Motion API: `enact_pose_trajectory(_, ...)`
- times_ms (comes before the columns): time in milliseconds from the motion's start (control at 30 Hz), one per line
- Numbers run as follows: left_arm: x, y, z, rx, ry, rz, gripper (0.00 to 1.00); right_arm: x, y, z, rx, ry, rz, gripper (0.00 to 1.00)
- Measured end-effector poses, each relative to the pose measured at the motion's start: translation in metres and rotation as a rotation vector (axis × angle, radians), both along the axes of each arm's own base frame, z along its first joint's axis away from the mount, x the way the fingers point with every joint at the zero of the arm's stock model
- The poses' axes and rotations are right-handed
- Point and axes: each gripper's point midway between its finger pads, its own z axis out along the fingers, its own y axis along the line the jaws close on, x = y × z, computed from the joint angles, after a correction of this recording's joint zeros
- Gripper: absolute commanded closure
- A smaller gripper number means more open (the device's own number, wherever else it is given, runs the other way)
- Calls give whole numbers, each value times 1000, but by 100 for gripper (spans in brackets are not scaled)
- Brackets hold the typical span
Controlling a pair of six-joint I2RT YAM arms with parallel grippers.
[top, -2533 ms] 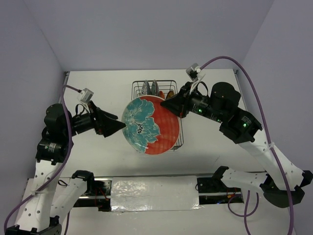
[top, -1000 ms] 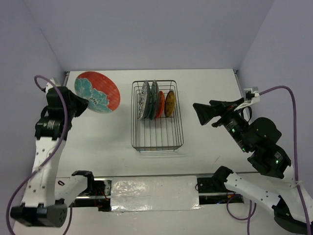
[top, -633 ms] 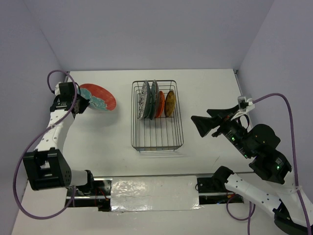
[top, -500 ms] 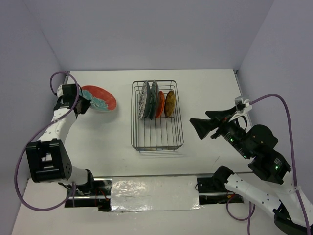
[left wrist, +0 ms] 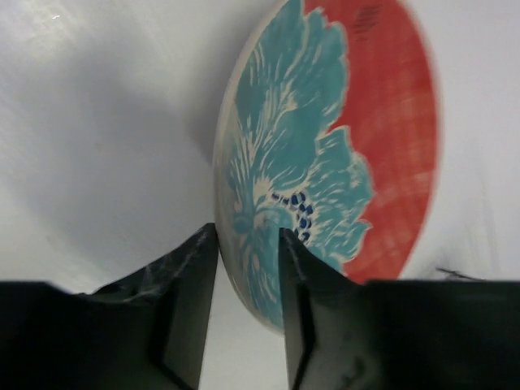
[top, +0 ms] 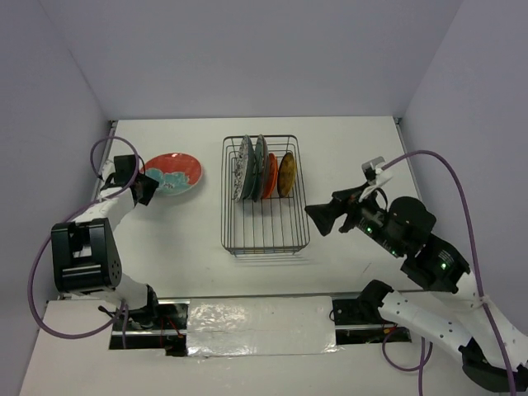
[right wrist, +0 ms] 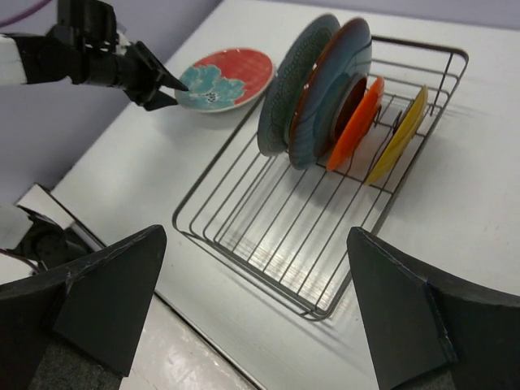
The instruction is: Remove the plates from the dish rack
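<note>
The red plate [top: 173,173] lies on the tabletop [top: 190,235] near the rack [top: 264,223], left jaws around its edge, tight or loose I cannot tell; next, the wide right jaws should fetch another.

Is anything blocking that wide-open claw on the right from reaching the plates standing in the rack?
Nothing visible. The right gripper hovers by the dish rack on its right side; only empty wire bars lie between it and the plates.

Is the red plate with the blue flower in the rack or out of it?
Out. The red-orange plate lies face up on the table, left of the dish rack, which holds four other plates upright.
</note>
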Motion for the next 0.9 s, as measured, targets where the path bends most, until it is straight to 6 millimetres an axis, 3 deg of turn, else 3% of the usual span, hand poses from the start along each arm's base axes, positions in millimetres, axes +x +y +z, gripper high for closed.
enact_pose_trajectory(233,-30,11,-44,-34,138,79,24,30,24,-34,-124,128,-17,0)
enact_pose_trajectory(367,-40,15,-44,-29,179,102,2,55,32,-51,-206,209,-89,0)
enact_pose_trajectory(433,-44,16,-35,-15,197,93,0,70,32,-51,-234,237,-153,0)
enact_pose_trajectory(500,-46,17,-15,8,179,90,0,88,33,-47,-250,248,-227,0)
enact_pose_trajectory(567,-47,19,22,55,124,75,1,104,34,-44,-260,253,-299,0)
enact_pose_trajectory(667,-52,18,96,161,-7,41,0,122,34,-44,-295,258,-389,0)
enact_pose_trajectory(767,-65,-1,174,281,-218,-69,0,140,47,-42,-348,256,-452,0)
enact_pose_trajectory(833,-81,-14,200,344,-301,-151,0,151,58,-40,-393,255,-492,4)
enact_pose_trajectory(900,-99,-18,208,405,-329,-206,0,163,72,-37,-436,246,-524,9)
